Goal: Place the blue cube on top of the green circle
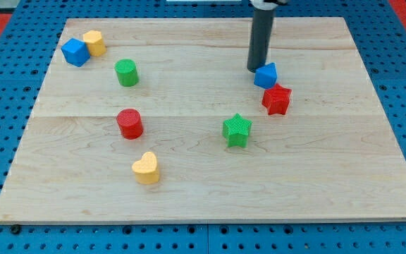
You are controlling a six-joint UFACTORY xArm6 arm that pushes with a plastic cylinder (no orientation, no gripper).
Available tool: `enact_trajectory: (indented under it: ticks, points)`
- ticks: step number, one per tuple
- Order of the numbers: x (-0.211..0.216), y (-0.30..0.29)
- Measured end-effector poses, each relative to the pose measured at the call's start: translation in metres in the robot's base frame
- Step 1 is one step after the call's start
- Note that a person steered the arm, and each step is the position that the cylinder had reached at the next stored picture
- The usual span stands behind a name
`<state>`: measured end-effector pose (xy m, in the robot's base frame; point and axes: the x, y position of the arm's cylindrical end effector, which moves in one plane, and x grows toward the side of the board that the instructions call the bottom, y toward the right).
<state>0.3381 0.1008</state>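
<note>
My tip (pixel 258 68) — partly hidden behind small blue block (pixel 266 75).

Rod (pixel 261 35): mounting partly cut off by the view's top edge.
Yellow block (pixel 95 43): partly hidden behind the blue cube (pixel 75 52); shape unclear.
Blue block (pixel 266 75) beside the rod: shape hard to make out.
Counter (pixel 189 197): near corners visible close to the view's bottom.

A pale wooden board (pixel 210 197) on a blue pegboard (pixel 5 141) carries eight small coloured blocks.
</note>
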Motion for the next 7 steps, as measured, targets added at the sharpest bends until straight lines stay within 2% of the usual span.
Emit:
enact_trajectory:
  ticks: [1, 2, 3, 4, 5, 6, 7]
  points:
    - [-0.006, -0.005]
    - [-0.059, -0.069]
    - [-0.132, -0.166]
    - [-0.146, -0.211]
    - [-0.147, -0.228]
    - [-0.145, -0.299]
    - [-0.139, -0.403]
